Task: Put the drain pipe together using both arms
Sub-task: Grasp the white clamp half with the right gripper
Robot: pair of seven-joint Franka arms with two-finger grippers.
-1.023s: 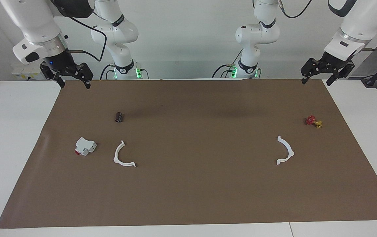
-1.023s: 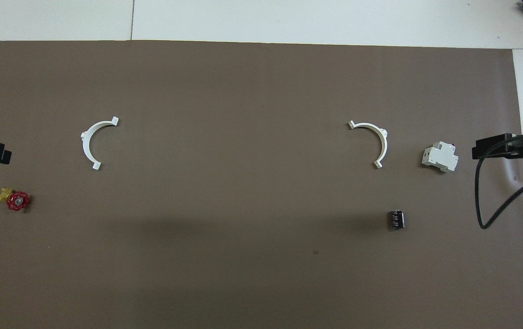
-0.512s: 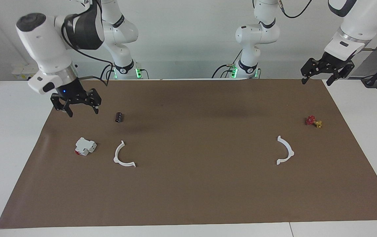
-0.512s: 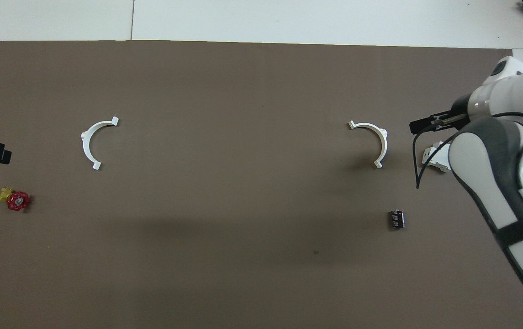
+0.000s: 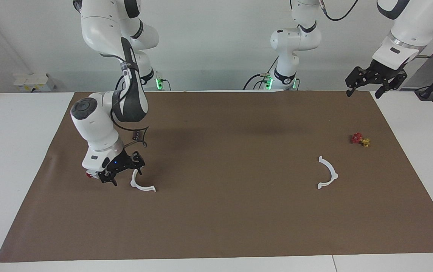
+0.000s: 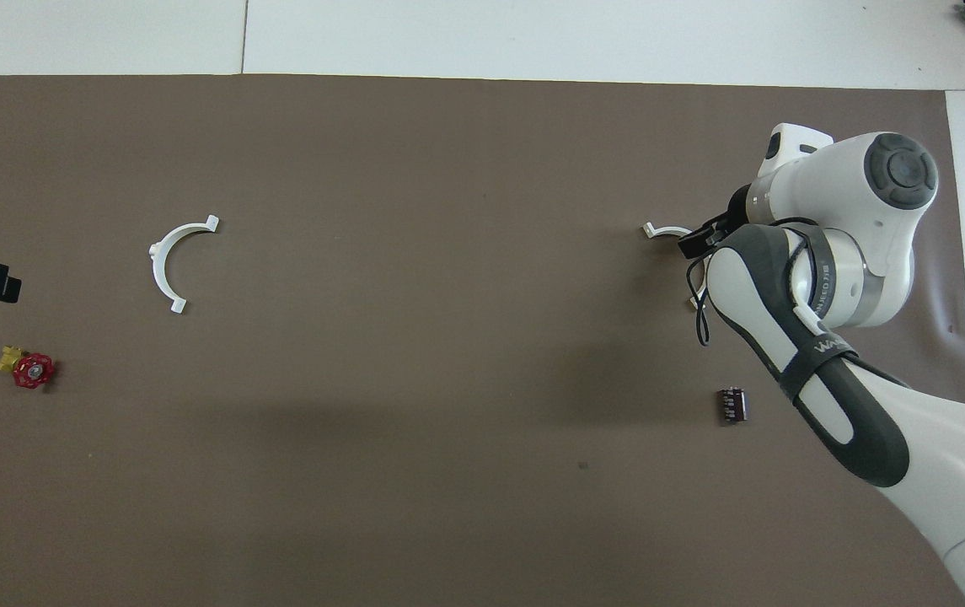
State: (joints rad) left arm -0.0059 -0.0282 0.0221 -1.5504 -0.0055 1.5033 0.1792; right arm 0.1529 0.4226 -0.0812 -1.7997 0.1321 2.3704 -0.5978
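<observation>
The drain pipe lies as two separate white half-ring arcs on the brown mat. One arc [image 5: 143, 185] lies toward the right arm's end, the other arc [image 5: 328, 174] toward the left arm's end. My right gripper [image 5: 127, 177] is open and low, with one finger over the first arc's end nearer the robots. I cannot tell whether it touches. In the overhead view the right arm covers the middle of that arc [image 6: 661, 229], while the other arc [image 6: 167, 260] is in full sight. My left gripper [image 5: 363, 92] is open and waits raised over the mat's corner.
A small black cylinder [image 6: 732, 405] lies nearer the robots than the right gripper. The white-and-red block [image 5: 89, 174] is mostly hidden by that gripper. A red and yellow valve [image 5: 360, 139] lies near the left arm's end. The brown mat [image 5: 239, 226] covers the white table.
The right arm has swung down from the mat's corner to the arc beside the white-and-red block, gripper open. The left arm and all parts have not moved.
</observation>
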